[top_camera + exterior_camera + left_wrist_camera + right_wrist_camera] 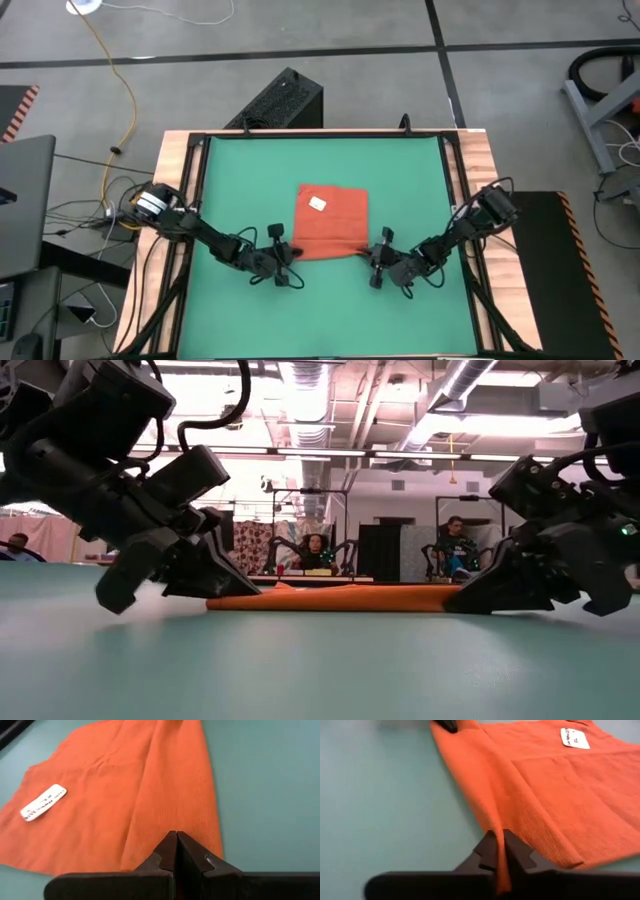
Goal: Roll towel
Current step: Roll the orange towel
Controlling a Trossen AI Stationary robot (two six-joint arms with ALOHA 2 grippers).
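Your towel (332, 221) lies flat mid-mat (240, 170) on the counter. Left tool (291, 252) is shut empty over its near-left corner, right tool (374, 258) pinches the near-right corner.

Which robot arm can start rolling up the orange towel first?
Probably the right arm. The right gripper pinches a near corner of the towel, while the left gripper is shut empty over its corner, so the right is better placed.
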